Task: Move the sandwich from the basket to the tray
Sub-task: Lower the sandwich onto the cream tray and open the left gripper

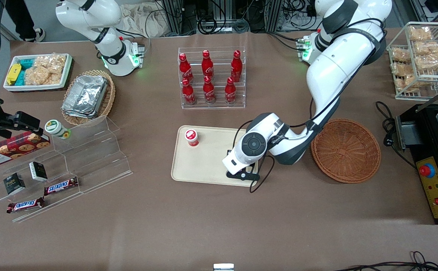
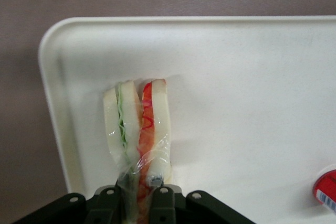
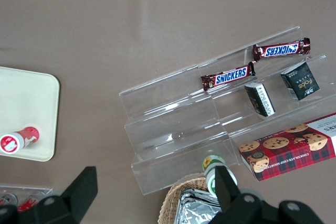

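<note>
Cream tray (image 1: 204, 165) already under the sandwich (image 2: 137, 124); tool (image 2: 137, 195) clamped on its wrapped end, low over the tray's corner toward the basket (image 1: 346, 150). Placing step; next is release, then lift clear. Count: one sandwich, one tray, one basket, now empty.

My left arm bends down from its base at the table's edge, elbow raised and forearm sweeping low across the tabletop toward the front camera. My wrist is turned so the round dark grey joint cap faces upward, with the black cable looping beneath it. My gripper (image 1: 242, 174) points downward at the end of the arm, its two black fingers (image 2: 163, 195) drawn close together and pinching what sits between them, with only a narrow gap left between the pads.
</note>
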